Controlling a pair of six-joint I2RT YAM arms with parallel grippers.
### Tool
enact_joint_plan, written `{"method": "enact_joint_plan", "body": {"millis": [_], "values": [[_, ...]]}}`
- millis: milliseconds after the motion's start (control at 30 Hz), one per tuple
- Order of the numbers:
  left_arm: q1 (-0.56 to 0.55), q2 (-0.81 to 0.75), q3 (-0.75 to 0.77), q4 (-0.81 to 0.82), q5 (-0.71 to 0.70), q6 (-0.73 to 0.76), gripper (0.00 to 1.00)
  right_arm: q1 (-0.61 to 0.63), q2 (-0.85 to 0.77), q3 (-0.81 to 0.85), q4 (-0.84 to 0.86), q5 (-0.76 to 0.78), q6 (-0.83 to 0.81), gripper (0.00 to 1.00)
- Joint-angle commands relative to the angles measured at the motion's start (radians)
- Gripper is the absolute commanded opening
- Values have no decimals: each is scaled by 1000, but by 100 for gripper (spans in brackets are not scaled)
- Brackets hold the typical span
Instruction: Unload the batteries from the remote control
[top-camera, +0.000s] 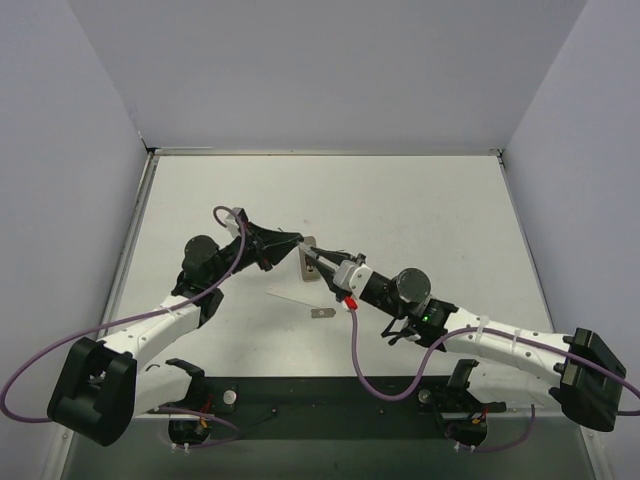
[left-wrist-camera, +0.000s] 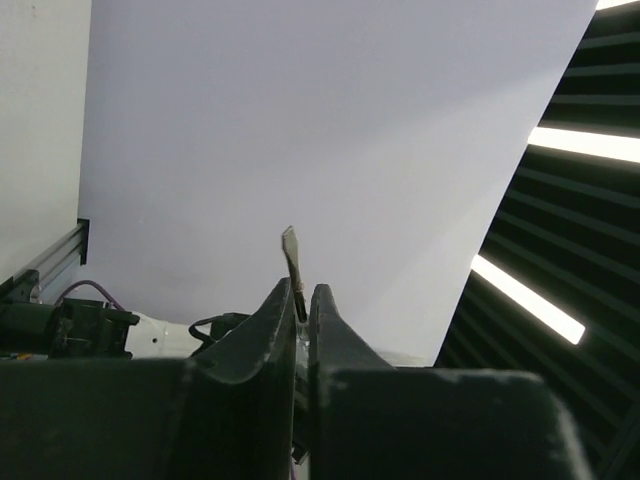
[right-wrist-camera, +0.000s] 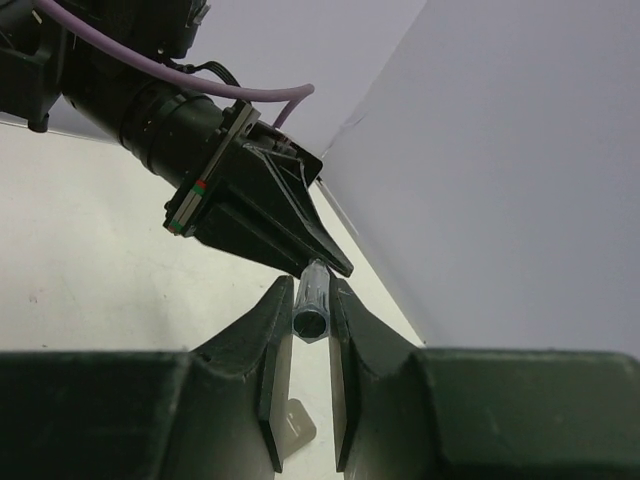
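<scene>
My left gripper (top-camera: 296, 249) is shut on the thin blade of a tool held above the table. In the left wrist view the blade's flat tip shows, sticking up from between the shut fingers (left-wrist-camera: 303, 292). My right gripper (top-camera: 324, 264) is shut on the same tool's clear hex handle (right-wrist-camera: 312, 304). The tool's far end points at the tip of the left gripper (right-wrist-camera: 262, 212), where the blade is held. No green batteries show in any view.
A narrow white strip (top-camera: 288, 296) and a small flat grey plate (top-camera: 321, 313) lie on the white table just in front of the grippers. The end of the remote control on the table shows under my right fingers (right-wrist-camera: 300, 426). Grey walls enclose the table on three sides.
</scene>
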Motion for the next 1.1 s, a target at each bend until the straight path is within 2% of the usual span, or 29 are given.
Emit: {"method": "enact_joint_plan", "body": {"millis": [0, 33, 100, 167, 200, 267, 300, 367, 400, 500, 567, 633, 667, 800, 900, 1000, 1067], "values": [[-4, -3, -6, 123, 43, 9, 26, 6, -3, 58, 83, 25, 16, 0], [4, -3, -8, 112, 64, 17, 41, 5, -12, 61, 72, 38, 13, 0], [12, -19, 3, 15, 90, 90, 60, -7, -50, 62, 0, 43, -21, 0], [38, -43, 23, -95, 125, 167, 67, -43, -90, 59, -96, 8, -16, 0], [49, -49, 31, -194, 132, 252, 70, -97, -133, 58, -128, -16, -4, 0], [82, -65, 52, -299, 146, 351, 70, -154, -175, 69, -255, -108, 39, 0], [93, -66, 90, -433, 143, 470, 70, -184, -207, 78, -308, -128, 39, 0], [107, -53, 142, -550, 132, 592, 70, -242, -238, 79, -436, -197, 24, 0], [107, -40, 199, -651, 117, 708, 70, -268, -266, 76, -474, -228, 18, 0], [105, 53, 297, -841, 97, 898, 70, -398, -299, 76, -599, -365, 22, 0], [104, 139, 373, -879, 106, 953, 70, -505, -294, 88, -676, -429, 37, 0], [96, 220, 429, -882, 129, 983, 69, -556, -253, 147, -762, -516, 19, 0], [92, 246, 454, -893, 135, 999, 69, -592, -238, 171, -861, -540, 10, 0], [66, 386, 593, -1023, 123, 1123, 69, -623, -150, 231, -1034, -636, -41, 0], [40, 486, 686, -1086, 91, 1184, 69, -624, -123, 233, -1083, -658, -84, 0], [20, 587, 764, -1107, 115, 1195, 69, -621, -94, 220, -1089, -640, -99, 0], [9, 665, 827, -1185, 112, 1239, 69, -618, -75, 222, -1121, -668, -128, 0]]}}
